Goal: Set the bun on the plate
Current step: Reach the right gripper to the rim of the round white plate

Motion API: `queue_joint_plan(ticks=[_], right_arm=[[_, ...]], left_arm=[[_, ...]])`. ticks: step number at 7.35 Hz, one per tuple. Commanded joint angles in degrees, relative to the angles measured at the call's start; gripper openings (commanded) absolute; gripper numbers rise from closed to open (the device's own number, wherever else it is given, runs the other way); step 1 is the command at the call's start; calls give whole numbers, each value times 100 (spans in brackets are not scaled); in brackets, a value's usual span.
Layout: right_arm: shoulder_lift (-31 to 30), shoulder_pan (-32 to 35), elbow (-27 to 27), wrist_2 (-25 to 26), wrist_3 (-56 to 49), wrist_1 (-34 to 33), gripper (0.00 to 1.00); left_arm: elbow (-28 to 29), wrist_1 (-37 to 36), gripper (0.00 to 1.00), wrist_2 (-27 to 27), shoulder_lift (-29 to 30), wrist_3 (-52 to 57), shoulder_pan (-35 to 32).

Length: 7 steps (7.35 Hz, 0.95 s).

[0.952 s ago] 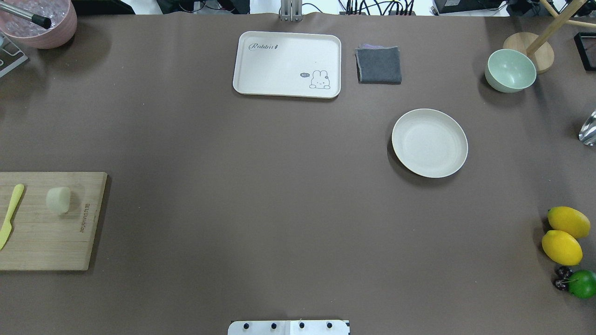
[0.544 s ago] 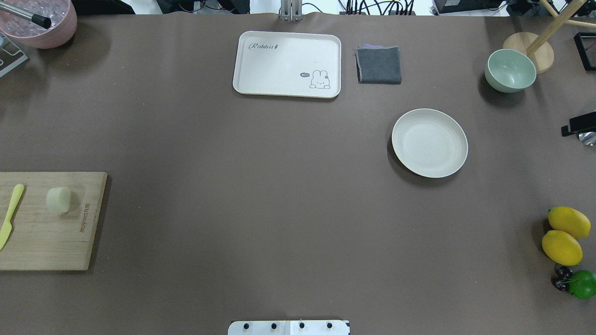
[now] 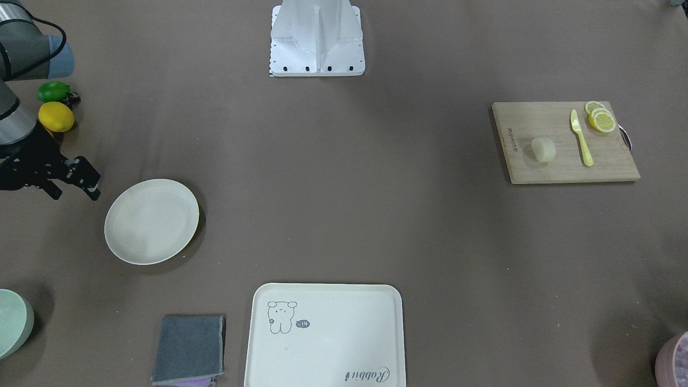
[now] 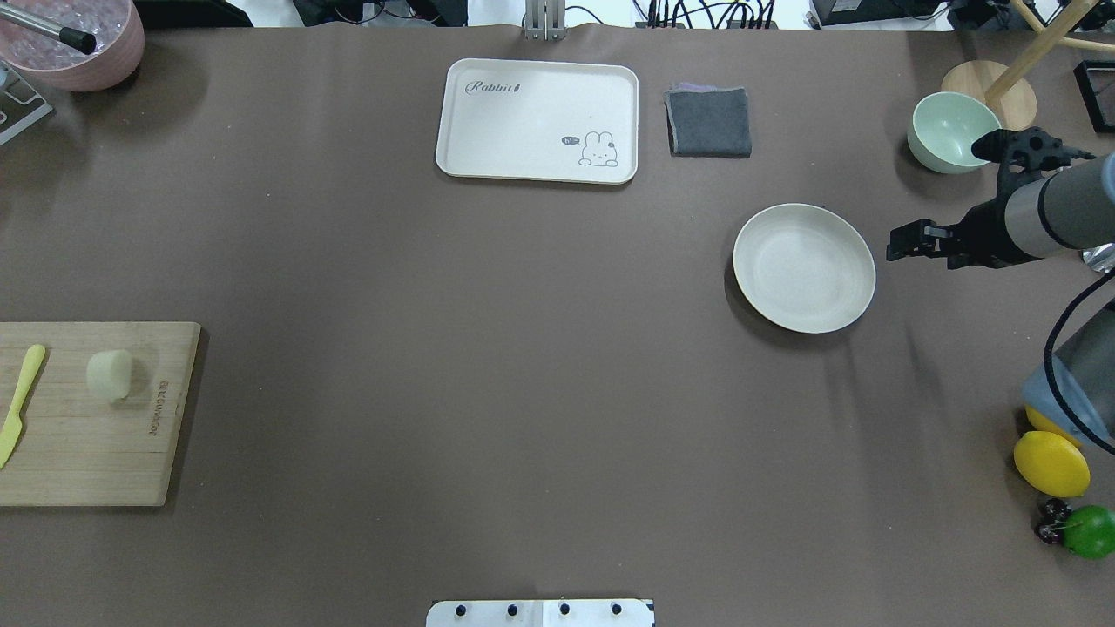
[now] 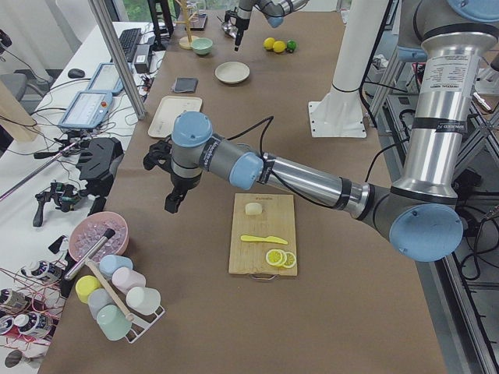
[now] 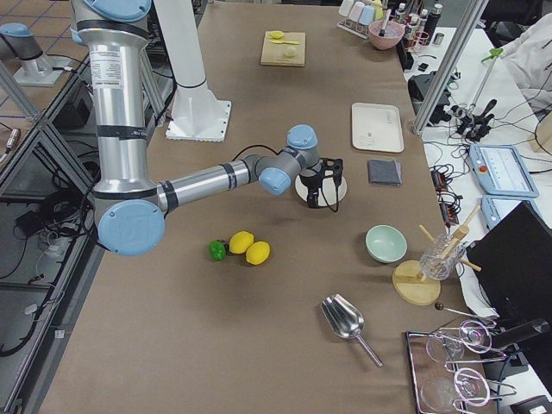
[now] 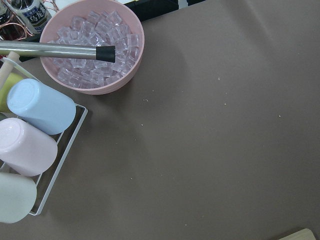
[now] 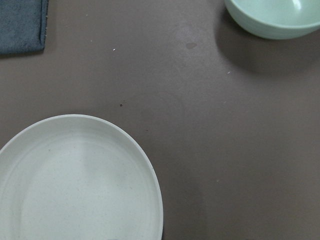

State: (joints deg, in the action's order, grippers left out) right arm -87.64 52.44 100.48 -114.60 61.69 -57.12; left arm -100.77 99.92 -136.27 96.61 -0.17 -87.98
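The bun (image 4: 109, 374) is a small pale lump resting on the wooden cutting board (image 4: 96, 453) at the table's left edge; it also shows as the bun (image 3: 542, 149) on the board (image 3: 564, 172). The round cream plate (image 4: 803, 267) lies empty right of centre. My right gripper (image 4: 897, 244) hovers just off the plate's right rim, open, with nothing between its fingers (image 3: 92, 185). My left gripper (image 5: 171, 204) hangs over bare table beyond the board, toward the ice bowl; it is open.
A cream tray (image 4: 537, 119) and a folded grey cloth (image 4: 709, 121) lie at the far side. A pale green bowl (image 4: 945, 131) stands behind my right wrist. Lemons (image 4: 1051, 463) and a lime (image 4: 1089, 531) sit at the right edge. A yellow knife (image 4: 19, 405) lies on the board.
My right arm has come in from the right edge, and its gripper now sits beside the plate's right rim. The bun and the plate have not moved.
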Motion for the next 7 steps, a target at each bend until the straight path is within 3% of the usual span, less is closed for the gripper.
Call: queue_joint_plan(ticks=[1,3,6,7], right_arm=[[54,-427,-458,298,519,727,64],[63,-568,-538,482,642,737,57],[72,-665,-609,553,669,737,32],[81,-700,-618,579,660,737,29]], left_arm=[[-4,1,98,-5,7,8,0],[5,1,98,-5,-1,9,18],[14,1,98,4,-1,9,18],[5,1,98,-5,-1,9,18]])
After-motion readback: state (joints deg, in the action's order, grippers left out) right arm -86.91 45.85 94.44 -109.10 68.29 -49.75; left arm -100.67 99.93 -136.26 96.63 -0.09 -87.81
